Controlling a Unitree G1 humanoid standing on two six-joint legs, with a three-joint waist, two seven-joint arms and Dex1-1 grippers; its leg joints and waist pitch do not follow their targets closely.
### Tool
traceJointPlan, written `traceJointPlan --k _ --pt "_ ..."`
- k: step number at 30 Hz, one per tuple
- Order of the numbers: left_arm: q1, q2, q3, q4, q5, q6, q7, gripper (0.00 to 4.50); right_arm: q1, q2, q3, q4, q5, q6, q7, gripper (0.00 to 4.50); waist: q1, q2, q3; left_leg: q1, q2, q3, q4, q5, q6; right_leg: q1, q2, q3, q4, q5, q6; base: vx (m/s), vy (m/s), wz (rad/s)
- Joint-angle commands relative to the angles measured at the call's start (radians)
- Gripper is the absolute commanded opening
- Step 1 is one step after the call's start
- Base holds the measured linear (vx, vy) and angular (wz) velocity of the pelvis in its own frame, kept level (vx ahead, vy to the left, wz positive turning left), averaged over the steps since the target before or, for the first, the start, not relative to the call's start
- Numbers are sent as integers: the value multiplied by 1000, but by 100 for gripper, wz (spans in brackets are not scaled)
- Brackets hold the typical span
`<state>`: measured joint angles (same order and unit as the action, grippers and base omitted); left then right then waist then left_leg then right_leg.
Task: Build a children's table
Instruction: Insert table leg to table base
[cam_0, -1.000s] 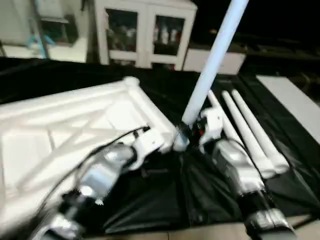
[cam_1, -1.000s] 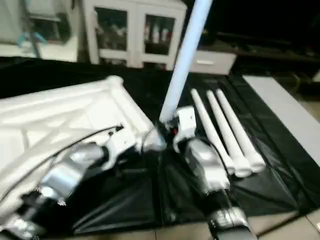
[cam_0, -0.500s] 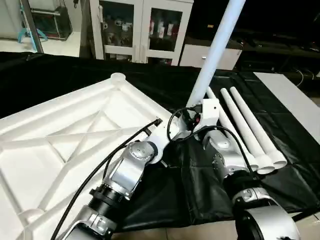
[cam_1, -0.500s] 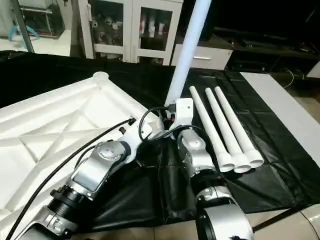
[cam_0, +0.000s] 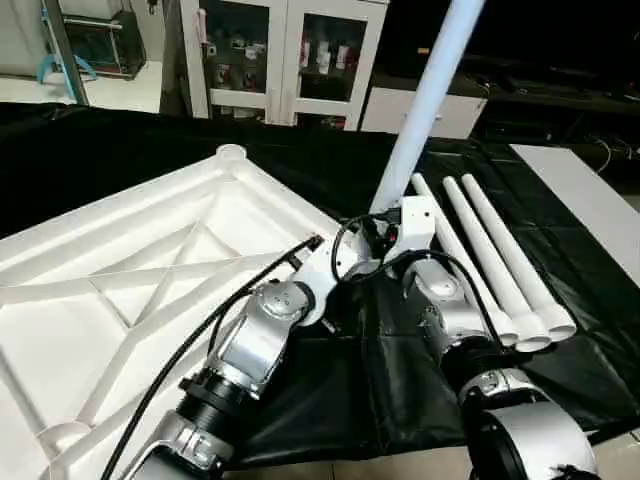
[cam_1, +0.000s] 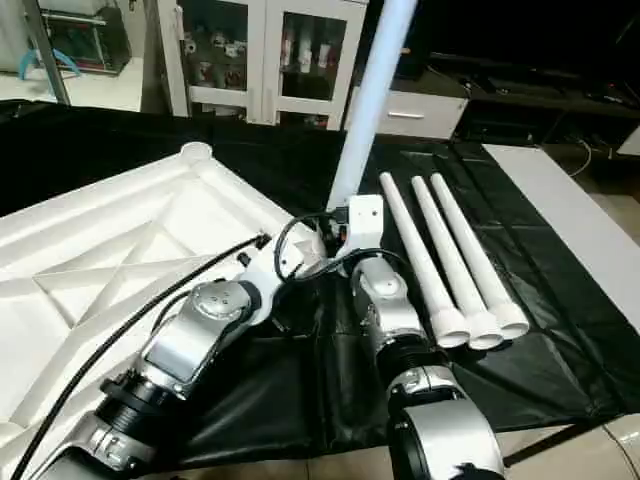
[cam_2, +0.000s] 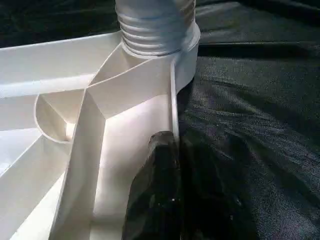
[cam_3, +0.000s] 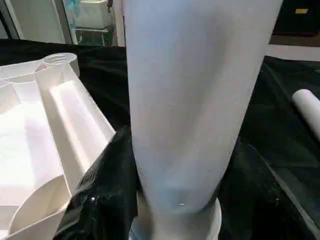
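The children's table top (cam_0: 130, 260) lies upside down on black cloth, its ribbed underside up. One white leg (cam_0: 425, 110) stands tilted in the near right corner socket (cam_2: 192, 45), and its threaded end (cam_2: 155, 25) shows at the socket mouth. My right gripper (cam_0: 380, 225) is shut on this leg just above the socket, a black finger (cam_3: 102, 190) on each side. My left gripper (cam_0: 335, 265) is shut on the top's rim next to that corner, with one finger (cam_2: 155, 195) flat against the inside of the rim wall. Three more legs (cam_0: 500, 260) lie side by side to the right.
A white cabinet with glass doors (cam_0: 290, 60) stands behind the work. A white panel (cam_0: 590, 190) lies at the far right of the black cloth (cam_0: 350, 400). The cloth's front edge meets the pale floor close to my arms.
The head camera has swung and steadied, so the whole picture has shifted. The leg stays tilted in the corner socket and both grippers keep their holds.
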<state>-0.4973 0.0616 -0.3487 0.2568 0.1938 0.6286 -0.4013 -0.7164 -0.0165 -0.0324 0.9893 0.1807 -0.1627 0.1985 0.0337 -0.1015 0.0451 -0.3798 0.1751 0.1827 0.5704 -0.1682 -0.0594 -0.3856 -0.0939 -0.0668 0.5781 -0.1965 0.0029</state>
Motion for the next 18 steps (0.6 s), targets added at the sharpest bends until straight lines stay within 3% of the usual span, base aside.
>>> traceJointPlan --k 1,5,9,13,18 --pt "-2 13 17 -24 1 -22 9 0 30 -24 -11 33 -7 35 29 264 0 7 -46 24 60 -32 -83 -449 -31 4 -64 37 -81 -392 -98 0 0 0" --pt "-3 44 16 -39 0 -25 -19 0 52 -35 5 -56 -6 43 91 306 8 5 -54 13 62 -23 -79 -330 1 12 -62 40 -67 -264 -123 0 0 0" --pt "0 69 13 -59 -3 -24 -40 0 81 -52 16 -144 3 60 133 338 13 1 -57 8 61 -19 -73 -281 16 12 -61 41 -64 -255 -128 0 0 0" --pt "4 99 12 -75 -9 -31 -64 0 137 -84 31 -283 14 97 197 361 22 5 -58 7 64 -13 -70 -213 16 16 -55 41 -55 -181 -135 0 0 0" --pt "16 170 -12 -92 -22 -69 -152 0 249 -148 52 -516 36 180 286 405 28 8 -59 14 65 -8 -67 -193 14 16 -50 43 -52 -152 -134 0 0 0"
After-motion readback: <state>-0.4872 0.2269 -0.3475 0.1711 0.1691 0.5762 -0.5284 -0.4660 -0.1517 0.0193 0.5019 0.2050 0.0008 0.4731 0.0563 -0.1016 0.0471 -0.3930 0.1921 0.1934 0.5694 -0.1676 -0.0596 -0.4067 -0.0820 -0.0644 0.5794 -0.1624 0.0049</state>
